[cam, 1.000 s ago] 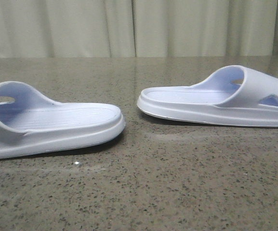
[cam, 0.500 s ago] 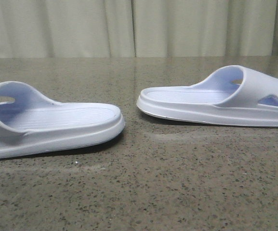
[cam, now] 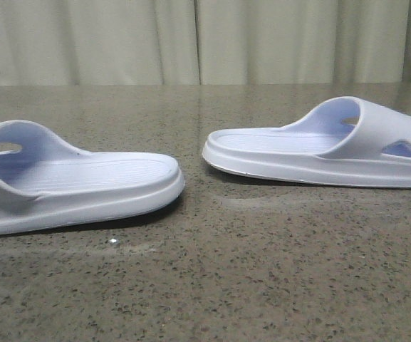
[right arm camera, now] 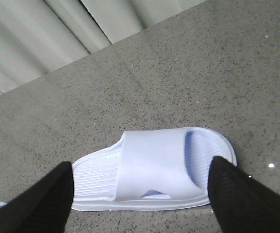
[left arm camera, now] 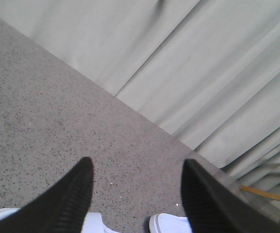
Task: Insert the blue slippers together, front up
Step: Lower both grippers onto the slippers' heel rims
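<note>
Your two slippers lie flat, sole down, on the speckled table, well apart: the left slipper is nearer the camera with its heel pointing toward the middle, and the right slipper sits farther back with its heel pointing toward the middle too. Your left gripper is spread wide and holds nothing, up above the table with bits of both slippers showing under its black fingers. Your right gripper is also spread wide and holds nothing, hanging over the right slipper, and a pale curtain hangs behind the table.
</note>
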You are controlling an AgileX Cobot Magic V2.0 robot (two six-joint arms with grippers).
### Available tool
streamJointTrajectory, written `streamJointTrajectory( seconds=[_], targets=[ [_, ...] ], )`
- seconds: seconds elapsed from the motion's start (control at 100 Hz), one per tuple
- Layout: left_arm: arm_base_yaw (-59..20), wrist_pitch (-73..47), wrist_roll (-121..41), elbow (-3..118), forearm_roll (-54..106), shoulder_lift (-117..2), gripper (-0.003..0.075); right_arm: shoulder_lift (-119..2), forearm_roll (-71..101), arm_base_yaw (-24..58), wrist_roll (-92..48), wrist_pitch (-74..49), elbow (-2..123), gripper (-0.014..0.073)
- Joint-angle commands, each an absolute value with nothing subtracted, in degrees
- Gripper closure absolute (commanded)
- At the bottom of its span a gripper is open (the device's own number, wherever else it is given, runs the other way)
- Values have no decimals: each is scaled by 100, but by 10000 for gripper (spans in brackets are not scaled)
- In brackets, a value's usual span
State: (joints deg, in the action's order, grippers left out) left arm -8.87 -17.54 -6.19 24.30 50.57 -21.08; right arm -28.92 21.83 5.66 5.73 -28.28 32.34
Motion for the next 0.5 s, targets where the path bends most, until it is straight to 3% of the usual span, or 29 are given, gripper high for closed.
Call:
streamJointTrajectory(
  seconds=[0.0, 0.49],
  targets=[
    [-902, -1508, -624, 2619, 5094, -2216, 206, -2962, 2262, 522, 581, -2392, 3444, 90],
    [-902, -1025, 203, 1744, 4720, -2424, 191, -2962, 2262, 522, 581, -2392, 3444, 90]
  ],
)
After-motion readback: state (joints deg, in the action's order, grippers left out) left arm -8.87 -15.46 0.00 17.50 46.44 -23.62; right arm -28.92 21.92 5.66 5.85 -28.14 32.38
